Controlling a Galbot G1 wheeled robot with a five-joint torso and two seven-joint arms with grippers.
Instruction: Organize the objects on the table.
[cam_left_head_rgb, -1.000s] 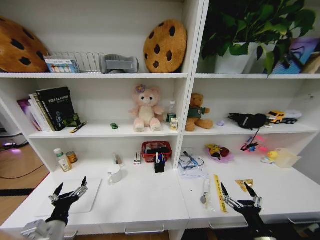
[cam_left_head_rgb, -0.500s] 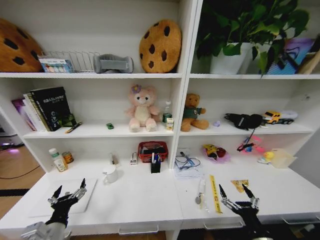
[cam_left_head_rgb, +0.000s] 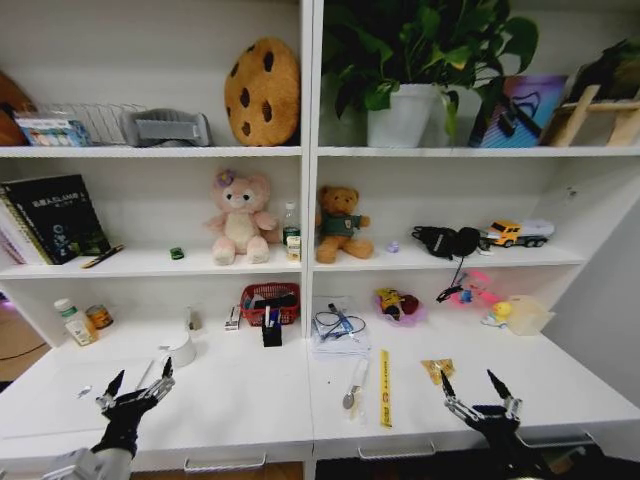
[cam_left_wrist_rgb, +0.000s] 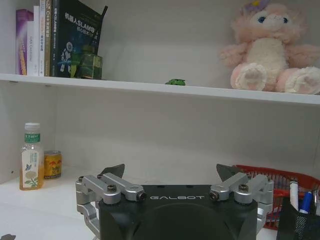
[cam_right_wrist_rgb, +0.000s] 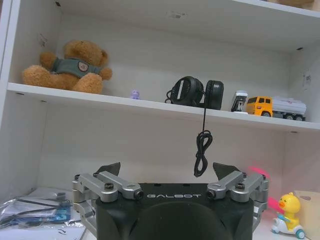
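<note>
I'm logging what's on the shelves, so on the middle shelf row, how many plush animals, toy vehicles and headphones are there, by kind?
Plush animals: 2, the pink plush and the brown teddy bear
Toy vehicles: 2, the green toy car and the yellow truck
Headphones: 1
Total: 5

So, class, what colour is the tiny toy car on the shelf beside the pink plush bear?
The toy car is green, clearest in the left wrist view, left of the pink plush bear.
</note>
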